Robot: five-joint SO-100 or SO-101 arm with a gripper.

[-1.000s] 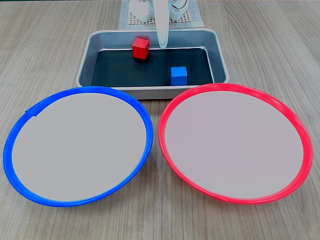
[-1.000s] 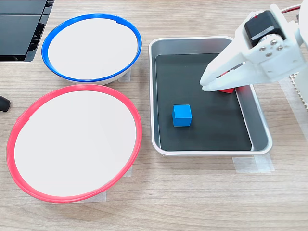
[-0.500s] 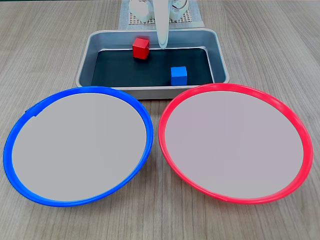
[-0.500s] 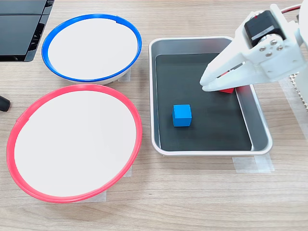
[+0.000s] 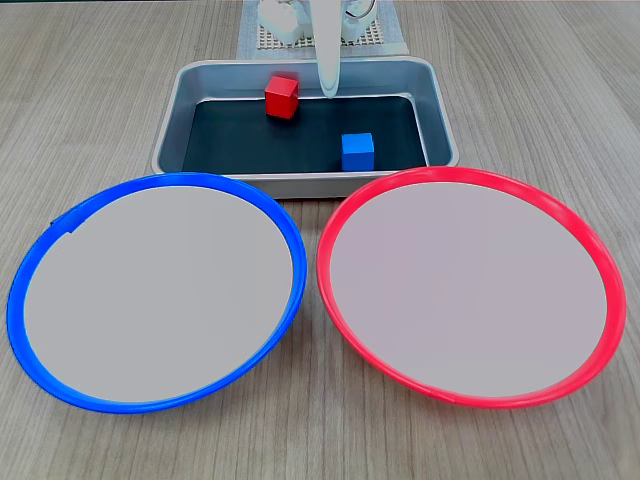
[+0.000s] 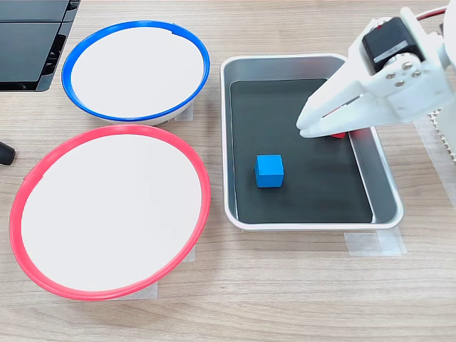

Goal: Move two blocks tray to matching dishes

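- We judge nothing delivered: the red block (image 5: 282, 96) and blue block (image 6: 269, 170) both sit in the tray (image 6: 237, 68).
- Blue-rimmed dish (image 5: 22, 285) and red-rimmed dish (image 5: 330, 285) lie bare.
- The end effector (image 6: 305, 127) hangs above the red block, fingers nearly together, holding nothing.

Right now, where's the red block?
The red block sits in the tray, at its far end in a fixed view, left of the gripper and apart from the blue block.
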